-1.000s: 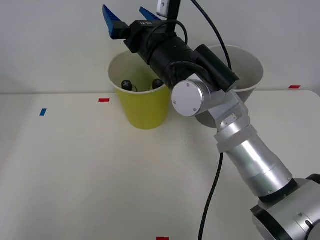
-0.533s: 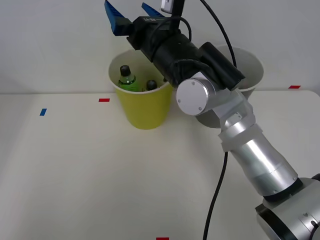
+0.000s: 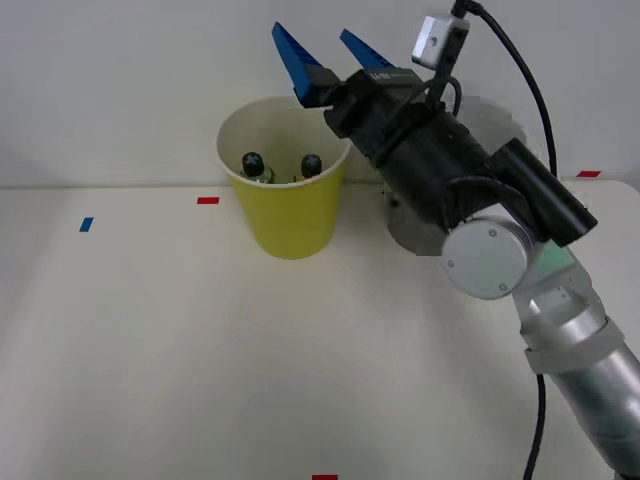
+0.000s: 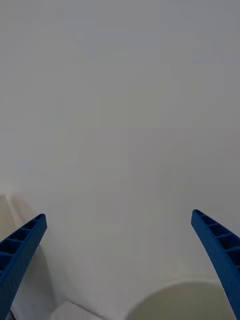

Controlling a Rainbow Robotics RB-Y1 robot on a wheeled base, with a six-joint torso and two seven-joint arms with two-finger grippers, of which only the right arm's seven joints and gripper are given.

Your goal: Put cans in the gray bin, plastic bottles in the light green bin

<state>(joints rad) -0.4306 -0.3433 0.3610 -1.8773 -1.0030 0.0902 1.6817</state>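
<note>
Two black-capped plastic bottles (image 3: 281,167) are standing inside the light green bin (image 3: 290,215), only their caps and a little of their necks showing above its near rim, one toward the bin's left side and one nearer its middle. The bin is sitting on the white table (image 3: 180,350), toward the back near the wall. Just beside it on the right, the gray bin (image 3: 410,225) is standing largely hidden behind the black forearm; only part of its upper inside and its lower wall are showing, so whether a can is lying inside cannot be told from here. The right gripper (image 3: 328,57) is hovering above and between the two bins, raised clear of both rims, its blue ribbed fingers (image 3: 296,60) spread wide apart and holding nothing. In the wrist view the fingers are framing bare wall, with a pale curved rim at the edge of the picture. Judging from this, the bottle half of the sorting looks finished and nothing is visibly waiting on the table, so the task may be near its end. The main risk from here seems to be the bulky forearm and wrist, which are hanging very near both bins: a low or sideways retreat could clip a rim and tip a light bucket, spilling the bottles. The dangling cable could likewise snag a rim as the arm is moving.
</note>
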